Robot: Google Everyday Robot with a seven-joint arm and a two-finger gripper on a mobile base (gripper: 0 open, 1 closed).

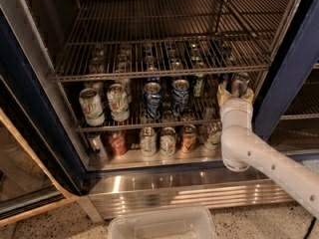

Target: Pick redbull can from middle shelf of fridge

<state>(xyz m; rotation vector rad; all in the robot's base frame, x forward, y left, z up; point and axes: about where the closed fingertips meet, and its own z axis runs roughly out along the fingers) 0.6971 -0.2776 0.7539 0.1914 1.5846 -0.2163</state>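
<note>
At right end of middle shelf [149, 127] | redbull can [239, 83] stands inside gripper [235, 90] | gripper wide, straddling it

On the middle shelf [133, 127], from the left: two white-and-green drink cans [91, 106] side by side, then two blue-and-silver cans [152, 99], then a dark green can [199, 84] set further back. At that shelf's right end: the gripper [235, 90]. Below, along the pale floor panel [134, 159]: a red can [117, 142], two pale silver cans [148, 141], a brownish can [188, 137]. Out front on the speckled floor [50, 227]: a clear plastic bin [159, 225].
</note>
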